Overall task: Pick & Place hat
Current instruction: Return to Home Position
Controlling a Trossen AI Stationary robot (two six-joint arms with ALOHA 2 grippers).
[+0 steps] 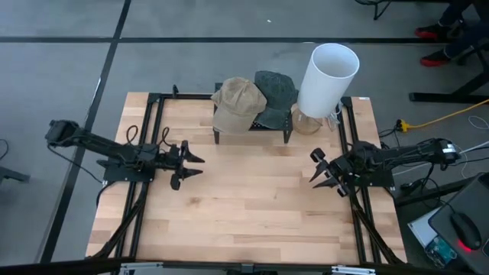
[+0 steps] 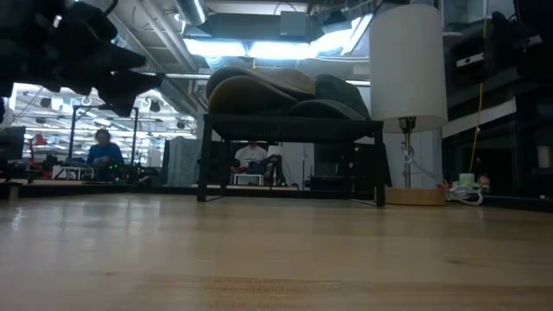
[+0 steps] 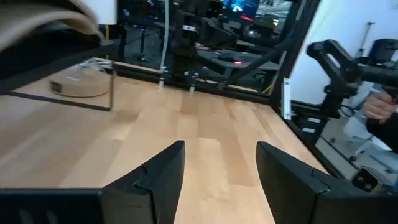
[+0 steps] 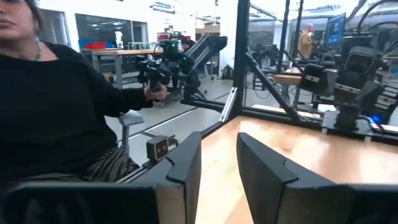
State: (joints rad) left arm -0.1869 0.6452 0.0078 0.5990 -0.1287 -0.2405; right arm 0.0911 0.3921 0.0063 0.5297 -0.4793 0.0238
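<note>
A tan hat (image 1: 237, 101) and a dark green hat (image 1: 275, 95) lie side by side on a low black rack (image 1: 252, 128) at the table's far middle; both show in the low view, the tan hat (image 2: 259, 85) and the dark hat (image 2: 337, 95). My left gripper (image 1: 191, 165) is open and empty above the table's left middle, its fingers pointing right. My right gripper (image 1: 321, 169) is open and empty at the right middle, its fingers pointing left. Both grippers are well short of the rack.
A lamp with a white cylindrical shade (image 1: 328, 76) stands on a round wooden base (image 1: 307, 122) just right of the rack. Black frame rails (image 1: 149, 153) run along both table sides. A person in black (image 4: 56, 118) sits beyond the table's near side.
</note>
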